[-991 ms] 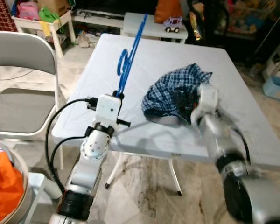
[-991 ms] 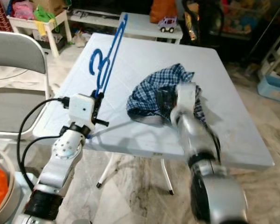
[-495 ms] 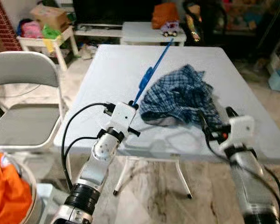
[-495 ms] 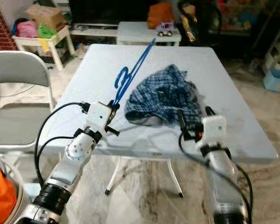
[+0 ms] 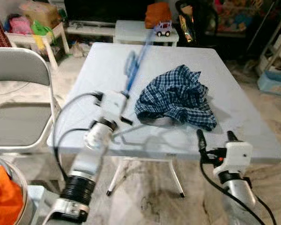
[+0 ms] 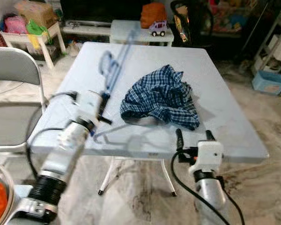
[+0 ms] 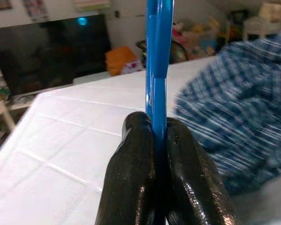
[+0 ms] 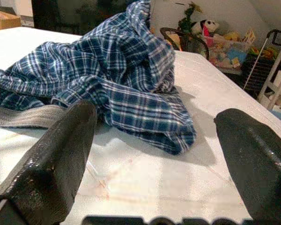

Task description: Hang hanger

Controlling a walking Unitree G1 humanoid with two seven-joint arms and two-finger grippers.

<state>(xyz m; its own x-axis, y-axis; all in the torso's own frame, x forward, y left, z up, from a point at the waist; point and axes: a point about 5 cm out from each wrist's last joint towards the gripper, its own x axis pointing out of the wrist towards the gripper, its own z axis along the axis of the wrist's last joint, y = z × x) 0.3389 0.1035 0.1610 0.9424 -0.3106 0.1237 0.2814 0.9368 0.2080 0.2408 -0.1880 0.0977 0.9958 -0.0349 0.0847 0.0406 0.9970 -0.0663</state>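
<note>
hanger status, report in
Left claw shut on blue hanger, raised over table. Right claw open, off table's near edge. Plaid garment heaped beside hanger.

Hanger [image 5: 136,63] motion-blurred — hook shape unclear; left arm [image 5: 96,138] blurred; chair [image 5: 14,93] cut by frame edge.

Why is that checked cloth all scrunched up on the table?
The blue checked garment lies crumpled in a heap on the white table instead of hanging. The left gripper holds the blue hanger bare, with nothing on it.
</note>
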